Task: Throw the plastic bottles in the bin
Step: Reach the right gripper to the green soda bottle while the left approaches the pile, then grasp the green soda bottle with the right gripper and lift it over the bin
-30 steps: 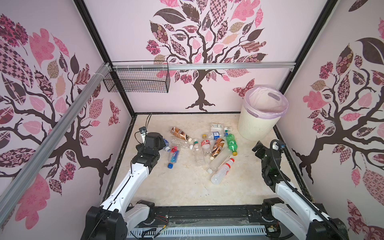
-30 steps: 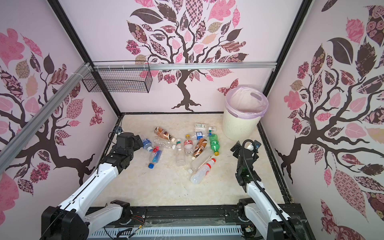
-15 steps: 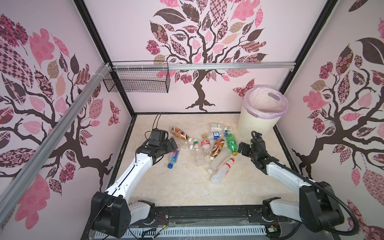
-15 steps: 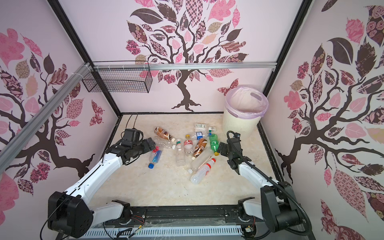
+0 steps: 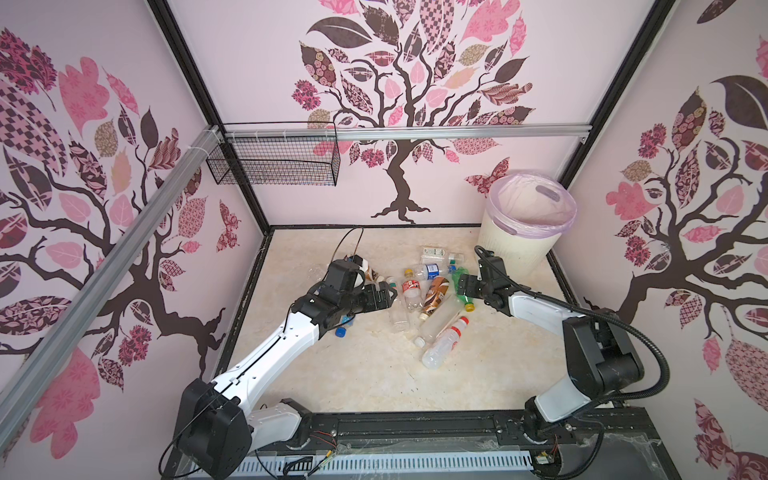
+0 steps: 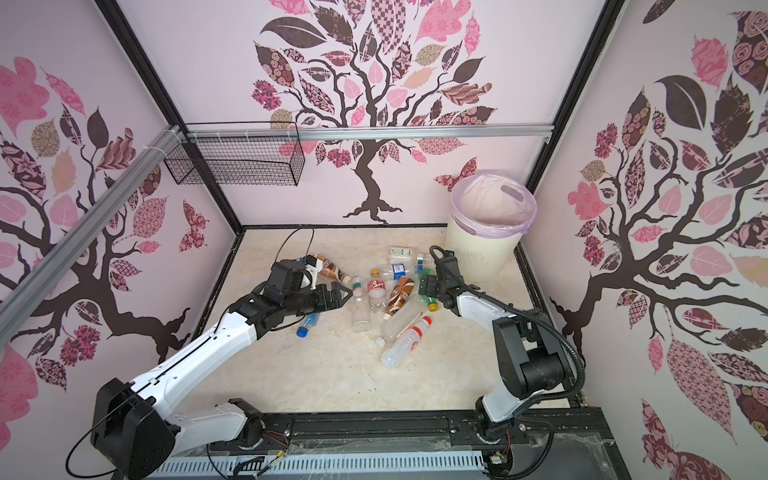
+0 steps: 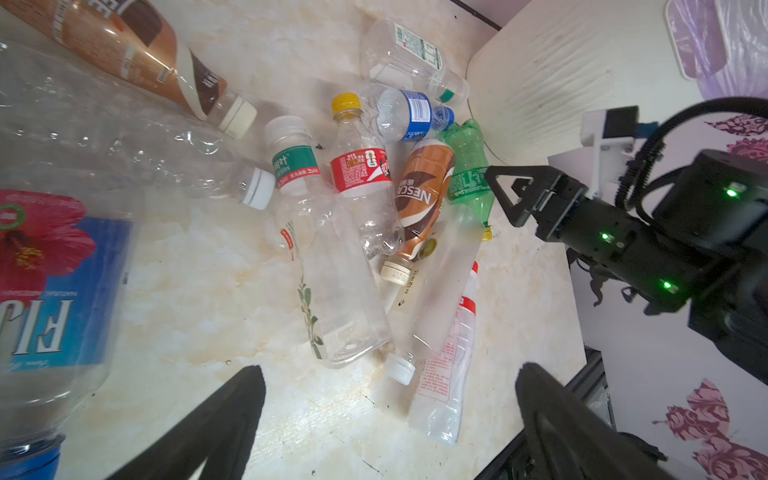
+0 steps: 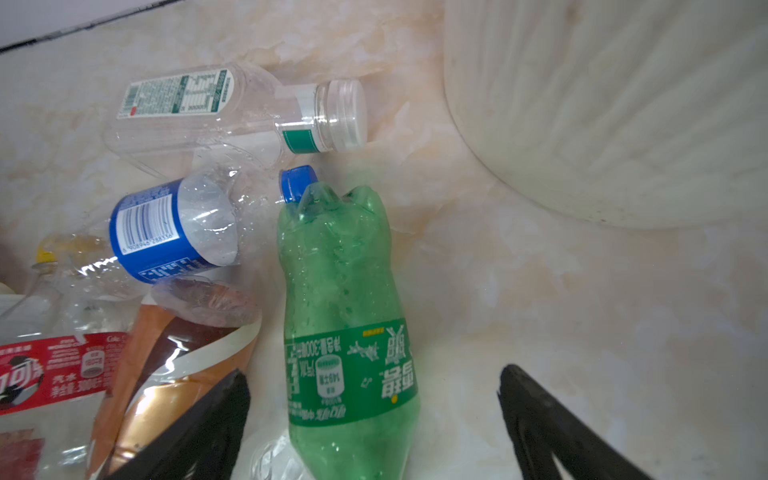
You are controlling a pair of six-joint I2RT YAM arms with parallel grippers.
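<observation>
Plainly, in both top views the plastic bottles (image 5: 434, 297) were seen strewn across the middle of the table (image 5: 353, 374). None was visible inside the bin (image 5: 515, 249), which stood in the far right corner, near the heap. The left gripper (image 5: 388, 294) was held spread and empty at the heap's left edge. The right gripper (image 5: 459, 281) was set over the green bottle (image 5: 466, 297) at the heap's right edge.

In the left wrist view, that gripper's jaws were shown wide apart above the clear bottles (image 7: 340, 291), with nothing between them.

In the right wrist view, the green bottle (image 8: 345, 316) was framed lying flat between the parted jaws, not yet pinched. A first pick was judged to be in hand. For it, the right jaws would need to be closed on the green body, which would then be lifted clear and carried over the bin's rim.
</observation>
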